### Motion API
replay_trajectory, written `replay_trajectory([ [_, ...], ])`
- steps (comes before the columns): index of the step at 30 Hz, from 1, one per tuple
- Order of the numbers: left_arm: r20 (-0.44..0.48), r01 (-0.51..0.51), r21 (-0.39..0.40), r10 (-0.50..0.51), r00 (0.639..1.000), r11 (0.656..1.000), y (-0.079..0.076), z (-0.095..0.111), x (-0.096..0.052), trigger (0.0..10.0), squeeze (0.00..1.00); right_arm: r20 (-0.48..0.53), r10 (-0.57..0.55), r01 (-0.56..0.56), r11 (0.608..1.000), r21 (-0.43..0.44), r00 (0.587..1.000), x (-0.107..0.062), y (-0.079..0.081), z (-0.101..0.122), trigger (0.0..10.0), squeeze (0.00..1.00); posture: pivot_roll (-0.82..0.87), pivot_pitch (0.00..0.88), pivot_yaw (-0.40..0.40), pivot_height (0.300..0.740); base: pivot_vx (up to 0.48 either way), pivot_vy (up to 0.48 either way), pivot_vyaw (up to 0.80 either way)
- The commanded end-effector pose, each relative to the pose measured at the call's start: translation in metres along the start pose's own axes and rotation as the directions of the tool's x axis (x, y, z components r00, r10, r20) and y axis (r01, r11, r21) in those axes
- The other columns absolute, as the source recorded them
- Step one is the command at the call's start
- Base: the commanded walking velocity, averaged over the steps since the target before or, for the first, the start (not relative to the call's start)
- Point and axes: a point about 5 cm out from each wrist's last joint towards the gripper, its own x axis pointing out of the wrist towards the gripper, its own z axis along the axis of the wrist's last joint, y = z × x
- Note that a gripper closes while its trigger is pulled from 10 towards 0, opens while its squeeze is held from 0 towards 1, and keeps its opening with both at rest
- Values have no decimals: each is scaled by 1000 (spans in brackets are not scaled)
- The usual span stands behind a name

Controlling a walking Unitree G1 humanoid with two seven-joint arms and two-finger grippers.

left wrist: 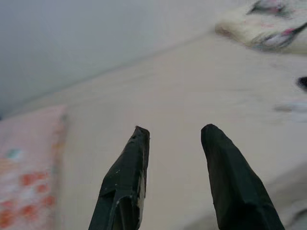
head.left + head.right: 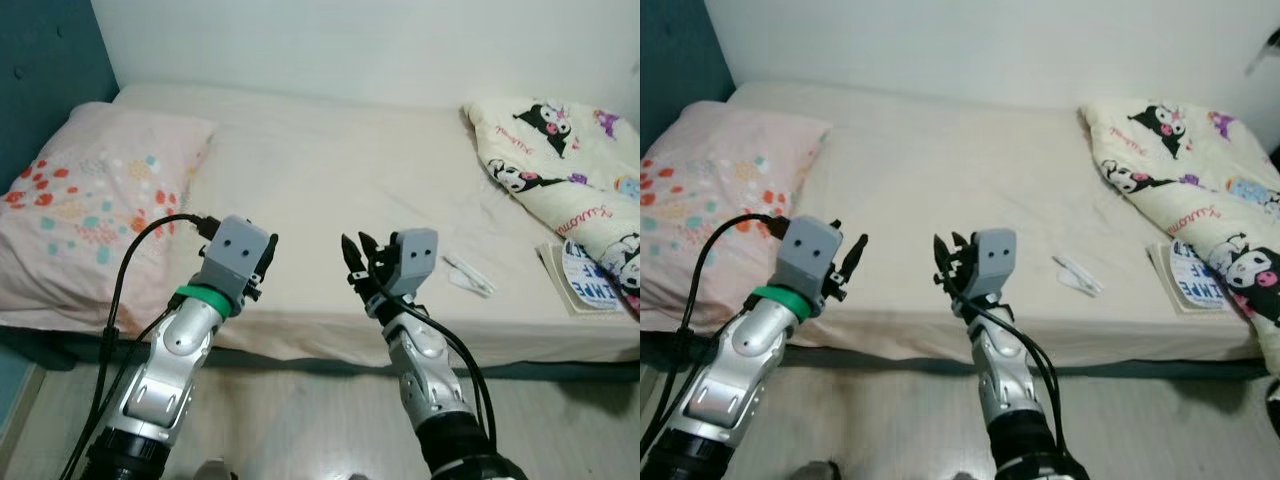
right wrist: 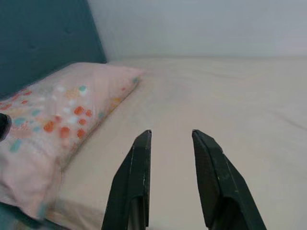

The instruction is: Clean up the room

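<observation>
Left eye view | left tool [image 2: 268, 262] parted, right tool [image 2: 356, 258] parted | both over bed [image 2: 330, 180] front edge

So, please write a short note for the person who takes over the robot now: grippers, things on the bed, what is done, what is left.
Left gripper: open, holds nothing, raised over the near edge of the bed.
Right gripper: open, holds nothing, beside the left one.
On the bed: pillow at the left, crumpled blanket at the right, small white thing and a booklet near the front right.
Done: nothing visibly picked up.
Left: probably clear the small thing and booklet, straighten the blanket.
</observation>
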Motion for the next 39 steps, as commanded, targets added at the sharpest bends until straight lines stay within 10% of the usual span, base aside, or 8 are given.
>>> replay_trajectory([
  [1,-9,0,11,0,1000,1000,2,-2,-1,10000,0,7,-6,6,1000,18,1000,0,1,0,10000,0,109,44,-26,731,0,-439,0],
  [27,-15,-1,9,2,1000,1000,3,-3,-1,10000,0,10,-5,4,1000,31,1000,-1,3,0,10000,0,106,50,-20,731,0,-431,0],
  [39,-64,-81,-38,78,995,996,13,-8,3,10000,0,8,-8,7,1000,29,1000,-2,3,0,10000,0,104,55,-20,731,105,230,0],
])
